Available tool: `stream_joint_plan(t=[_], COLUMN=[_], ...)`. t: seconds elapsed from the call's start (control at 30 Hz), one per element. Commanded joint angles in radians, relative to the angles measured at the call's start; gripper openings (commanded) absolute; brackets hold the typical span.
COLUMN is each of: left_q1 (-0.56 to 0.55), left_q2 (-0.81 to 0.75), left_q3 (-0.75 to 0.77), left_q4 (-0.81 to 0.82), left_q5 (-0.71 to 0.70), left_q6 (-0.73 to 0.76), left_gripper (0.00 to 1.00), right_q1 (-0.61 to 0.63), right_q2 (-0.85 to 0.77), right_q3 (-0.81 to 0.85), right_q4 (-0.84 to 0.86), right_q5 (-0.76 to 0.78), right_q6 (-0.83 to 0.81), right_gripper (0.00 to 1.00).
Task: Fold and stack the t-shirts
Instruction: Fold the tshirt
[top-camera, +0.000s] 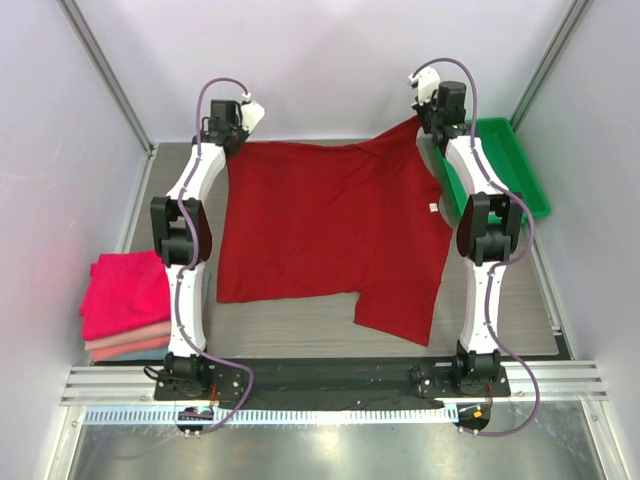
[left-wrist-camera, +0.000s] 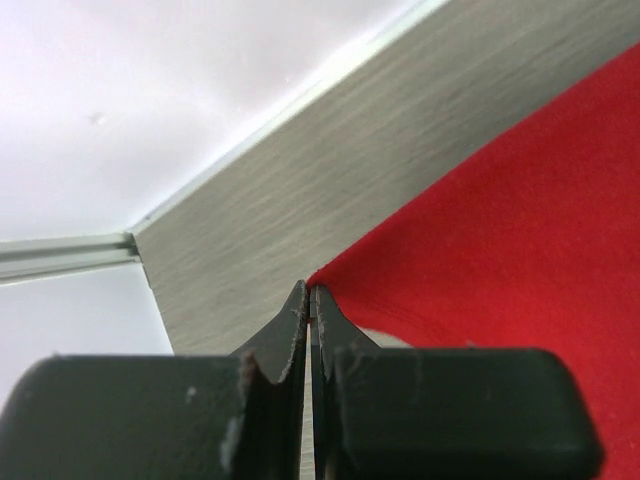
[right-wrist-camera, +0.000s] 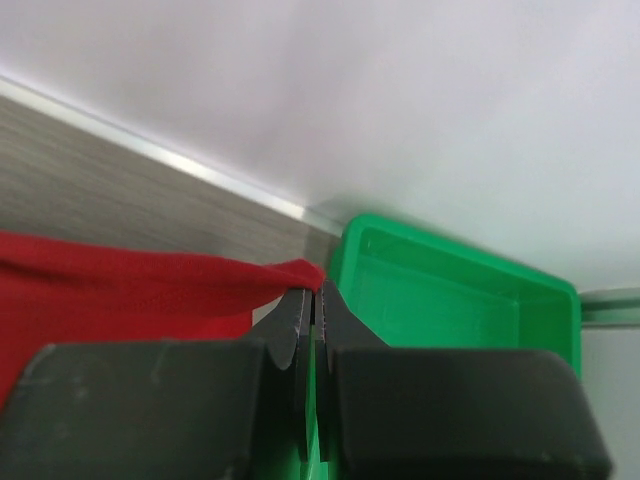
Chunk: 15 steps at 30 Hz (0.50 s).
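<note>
A large dark crimson t-shirt lies spread across the table, one sleeve hanging toward the near edge. My left gripper is shut on its far left corner, and the wrist view shows that corner pinched at the closed tips. My right gripper is shut on the far right corner, which is lifted off the table. There the red cloth bunches at the closed tips. Folded t-shirts sit stacked at the left: magenta-pink on top, salmon and pale pink beneath.
A green plastic tray stands at the back right, right beside my right gripper and close ahead of it in the wrist view. White walls enclose the table at the back and on both sides. Both arm bases are bolted along the near rail.
</note>
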Motion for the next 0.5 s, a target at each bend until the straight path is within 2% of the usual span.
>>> stream_joint_plan(t=[0.0,0.47], left_q1=[0.011,0.031], left_q2=[-0.085,-0.157], left_q3=[-0.035,-0.150], left_q4=[0.031,0.035], left_q5=[-0.003,0.036], left_q6=[0.012,-0.020], left_gripper=[0.00,0.00], right_q1=[-0.015,-0.040], right_q2=[-0.102,-0.249], right_q3=[-0.028,-0.196], right_q4=[-0.006,-0.087], right_q5=[-0.003,-0.060], right_q6=[0.030,0.050], right_gripper=[0.01,0.01])
